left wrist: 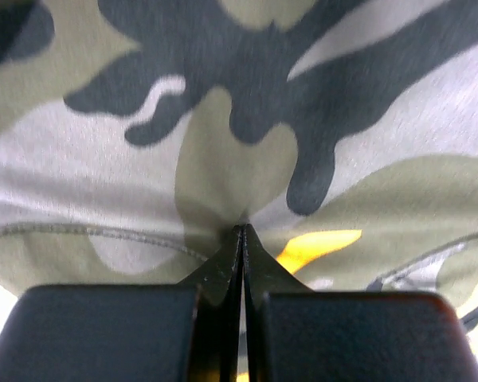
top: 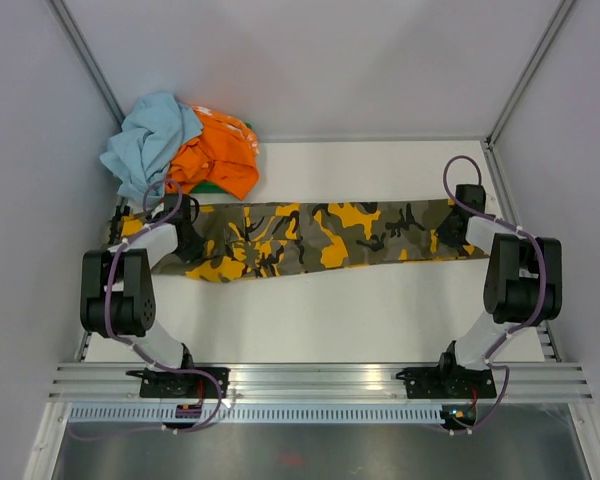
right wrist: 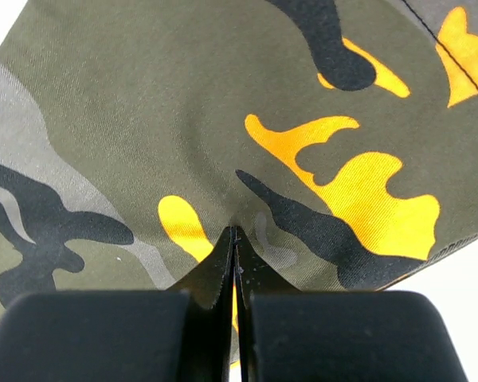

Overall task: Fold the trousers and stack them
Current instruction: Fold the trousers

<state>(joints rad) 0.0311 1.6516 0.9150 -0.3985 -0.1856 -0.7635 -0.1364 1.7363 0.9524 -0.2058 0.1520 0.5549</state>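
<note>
the trousers [top: 310, 235] lie stretched left-right across the table [top: 380, 320], a heap of clothes [top: 185, 145] just behind their left end, left gripper [left wrist: 240, 231] clamped on that end, right gripper [right wrist: 233, 231] on the other

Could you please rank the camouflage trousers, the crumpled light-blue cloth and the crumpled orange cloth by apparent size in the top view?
Largest: the long camouflage trousers.
Then the crumpled light-blue cloth and the crumpled orange cloth, which look about alike.
</note>
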